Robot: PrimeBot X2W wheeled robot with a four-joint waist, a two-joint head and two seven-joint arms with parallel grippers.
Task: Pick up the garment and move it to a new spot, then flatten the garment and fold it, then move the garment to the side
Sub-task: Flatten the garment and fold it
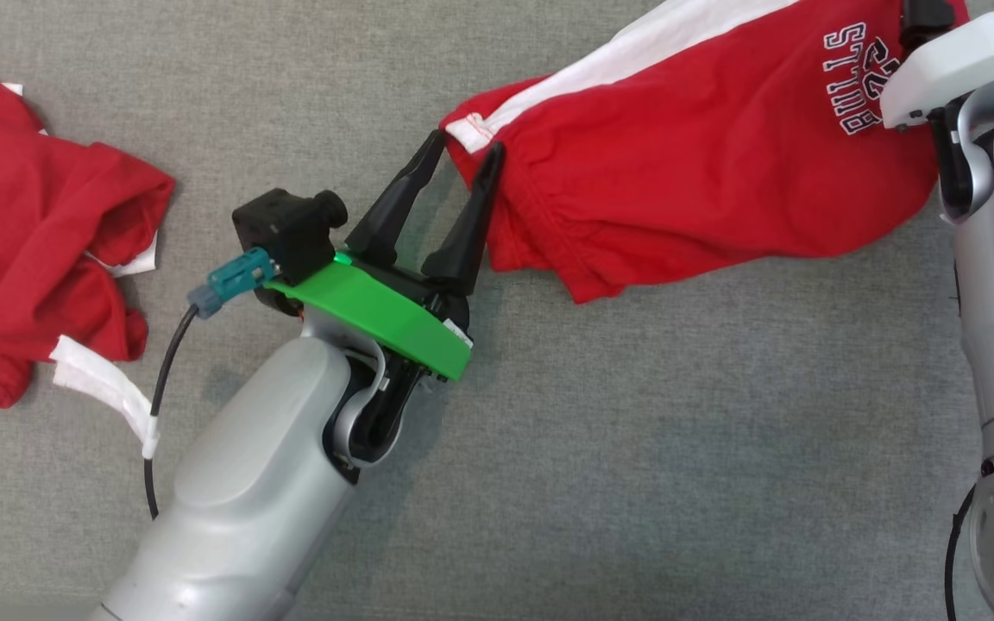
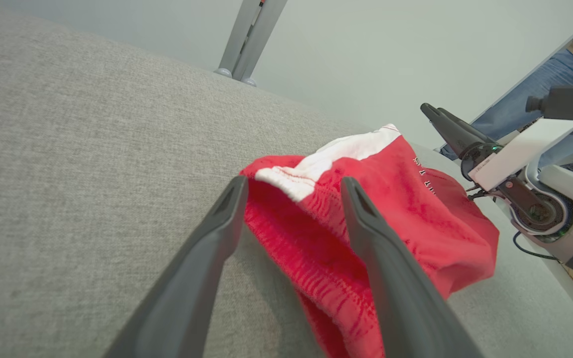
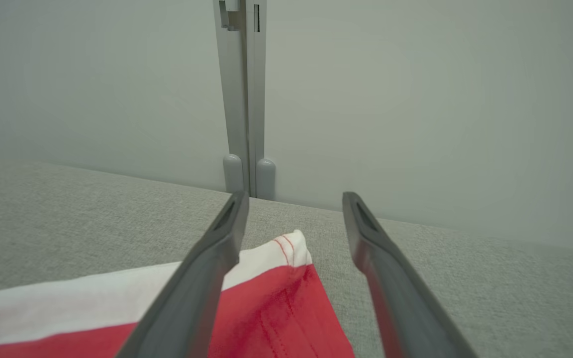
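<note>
Garment (image 1: 704, 164) set down at centre and upper right; flattening is judged to be next.

A grey cloth surface (image 1: 635, 448) is spread across the whole head view. The red garment is laid on it from the frame's centre to the upper right, its long axis slanted up to the right, with a white stripe (image 1: 635, 60) along the upper edge. A second red heap (image 1: 31, 233) is seen at the left edge, well apart. The left gripper (image 1: 468, 144) is held at the garment's lower-left end, fingers spread and nothing pinched, with the white hem corner (image 1: 473, 129) between the tips. The right gripper (image 3: 294, 199) is likewise spread over another white-edged corner, with nothing gripped. The bunched folds are judged nearest the left arm, so smoothing would best be run along the long axis from that end.
</note>
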